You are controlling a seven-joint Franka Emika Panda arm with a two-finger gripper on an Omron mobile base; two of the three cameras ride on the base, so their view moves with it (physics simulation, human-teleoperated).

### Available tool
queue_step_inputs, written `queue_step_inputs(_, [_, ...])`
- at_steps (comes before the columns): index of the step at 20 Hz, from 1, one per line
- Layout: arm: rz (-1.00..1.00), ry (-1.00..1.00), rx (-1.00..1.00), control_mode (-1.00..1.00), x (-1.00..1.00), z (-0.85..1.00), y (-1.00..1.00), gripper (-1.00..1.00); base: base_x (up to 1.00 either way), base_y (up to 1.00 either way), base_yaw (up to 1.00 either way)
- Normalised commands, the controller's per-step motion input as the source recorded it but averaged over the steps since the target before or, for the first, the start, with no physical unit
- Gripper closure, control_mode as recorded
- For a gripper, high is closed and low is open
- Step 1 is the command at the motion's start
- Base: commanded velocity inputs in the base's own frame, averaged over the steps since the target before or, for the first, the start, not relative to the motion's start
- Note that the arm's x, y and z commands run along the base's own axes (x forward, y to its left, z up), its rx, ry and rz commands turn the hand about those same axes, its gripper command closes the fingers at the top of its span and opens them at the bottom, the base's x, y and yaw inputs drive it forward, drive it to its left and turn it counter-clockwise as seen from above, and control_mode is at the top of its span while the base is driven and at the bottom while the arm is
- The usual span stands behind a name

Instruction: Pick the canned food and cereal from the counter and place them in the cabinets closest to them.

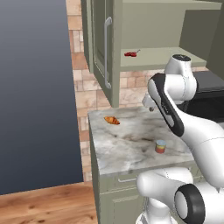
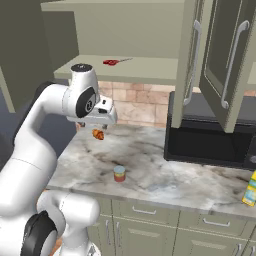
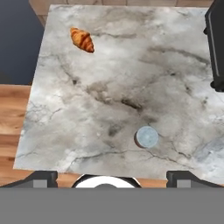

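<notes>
One canned food [image 3: 146,137] near counter [image 3: 65,127] front edge; gripper [image 3: 111,178] spread wide, empty.

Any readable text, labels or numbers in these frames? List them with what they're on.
None can be read.
canned food: red-orange label, any print too small to read.
cereal: box cut off at the frame edge, its print just blurred colours.
microwave: no lettering or digits legible.

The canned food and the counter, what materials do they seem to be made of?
The canned food looks like metal: a smooth pale grey-blue lid above a red-orange label, probably paper or print. The counter looks like polished stone, perhaps marble: grey-white with dark veins. As the scene is rendered, both are only appearances.
</notes>
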Motion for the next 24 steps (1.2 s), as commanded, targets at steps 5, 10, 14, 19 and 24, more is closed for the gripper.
queue_step_inputs(5, [0.02,0.01,-0.04,-1.0,0.0,-0.26,-0.08,-1.0,0.0,0.0,0.0])
queue_step_inputs(10, [0.03,0.01,-0.05,-1.0,0.0,-0.26,-0.07,-1.0,0.0,0.0,0.0])
queue_step_inputs(14, [0.03,0.01,-0.04,-1.0,0.0,-0.26,-0.09,-1.0,0.0,0.0,0.0])
queue_step_inputs(19, [0.03,0.0,-0.04,-1.0,0.0,-0.27,-0.12,-1.0,0.0,0.0,0.0])
queue_step_inputs(24, [0.03,0.0,-0.03,-1.0,0.0,-0.29,-0.12,-1.0,0.0,0.0,0.0])
